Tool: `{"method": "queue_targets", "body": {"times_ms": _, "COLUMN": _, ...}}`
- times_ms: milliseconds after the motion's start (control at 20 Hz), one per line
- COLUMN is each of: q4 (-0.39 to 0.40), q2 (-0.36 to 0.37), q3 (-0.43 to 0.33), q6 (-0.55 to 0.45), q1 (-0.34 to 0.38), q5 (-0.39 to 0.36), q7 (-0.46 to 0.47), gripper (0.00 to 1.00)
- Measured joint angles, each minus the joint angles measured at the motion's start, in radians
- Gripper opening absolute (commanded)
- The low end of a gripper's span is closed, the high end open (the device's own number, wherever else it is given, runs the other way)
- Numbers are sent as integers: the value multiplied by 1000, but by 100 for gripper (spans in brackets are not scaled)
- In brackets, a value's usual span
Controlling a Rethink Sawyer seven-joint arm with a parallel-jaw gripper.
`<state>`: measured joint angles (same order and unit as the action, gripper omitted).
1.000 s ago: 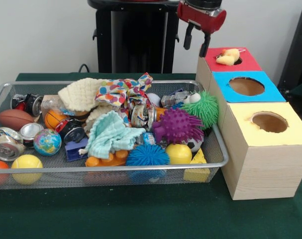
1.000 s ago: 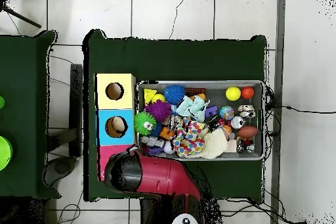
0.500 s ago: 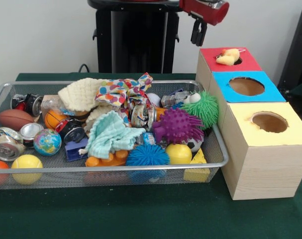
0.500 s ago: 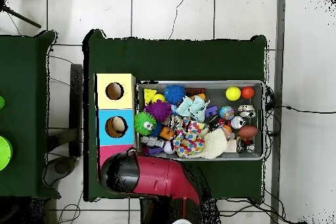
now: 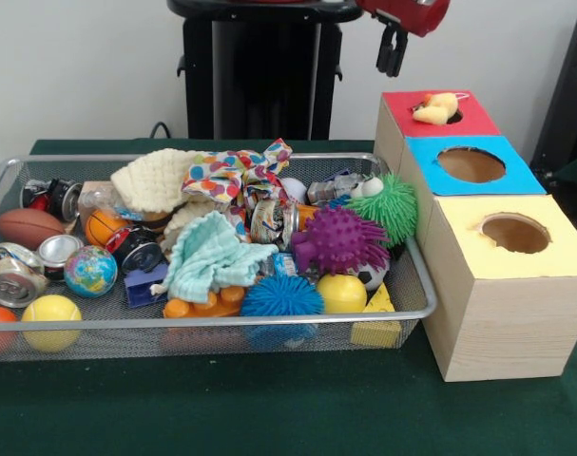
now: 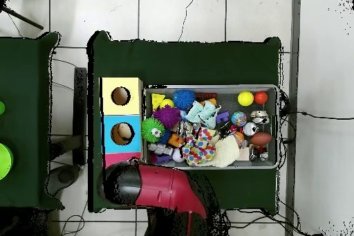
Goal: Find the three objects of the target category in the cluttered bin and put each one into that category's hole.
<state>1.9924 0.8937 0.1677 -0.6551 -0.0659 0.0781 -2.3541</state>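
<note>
My gripper point(image 5: 393, 59) hangs high at the top edge, above and left of the red box point(image 5: 407, 106), closed and holding nothing. A yellow soft toy point(image 5: 436, 107) lies partly over the red box's hole. Beside it stand the blue box point(image 5: 521, 179) and the yellow box point(image 5: 459, 242), each with a round hole. The wire bin point(image 5: 221, 321) holds purple point(image 5: 340, 239), green point(image 5: 388, 204) and blue point(image 5: 280, 296) spiky balls, smooth balls, cans and cloths. In the overhead view the red arm point(image 6: 155, 188) covers the red box and hides the gripper.
A globe ball point(image 5: 89, 271), a football point(image 5: 27, 227), crushed cans point(image 5: 14, 274), a teal cloth point(image 5: 212, 255) and a spotted cloth point(image 5: 236, 171) crowd the bin. Overhead, the blue box's hole point(image 6: 122, 133) shows something pale inside. Green cloth covers the table point(image 5: 269, 408).
The gripper has risen and moved right, from just left of the red box up to the picture's top edge. The yellow toy and the bin's contents have not moved.
</note>
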Motion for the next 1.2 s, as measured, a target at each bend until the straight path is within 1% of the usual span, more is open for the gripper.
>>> {"method": "queue_targets", "body": {"times_ms": 350, "q4": 0, "q2": -31, "q3": -1, "q6": 17, "q1": -34, "q5": 56, "q7": 0, "gripper": 0}}
{"method": "queue_targets", "body": {"times_ms": 450, "q4": 0, "q2": -45, "q3": -3, "q6": 41, "q1": -41, "q5": 76, "q7": 0, "gripper": 0}}
{"method": "queue_targets", "body": {"times_ms": 550, "q4": 0, "q2": -70, "q3": -6, "q6": 91, "q1": -46, "q5": 108, "q7": 0, "gripper": 0}}
{"method": "queue_targets", "body": {"times_ms": 650, "q4": 1, "q2": -80, "q3": -6, "q6": 113, "q1": -49, "q5": 118, "q7": 0, "gripper": 0}}
{"method": "queue_targets", "body": {"times_ms": 750, "q4": 1, "q2": -104, "q3": -8, "q6": 162, "q1": -58, "q5": 143, "q7": 0, "gripper": 0}}
{"method": "queue_targets", "body": {"times_ms": 1200, "q4": 5, "q2": -156, "q3": -27, "q6": 259, "q1": -69, "q5": 212, "q7": 0, "gripper": 0}}
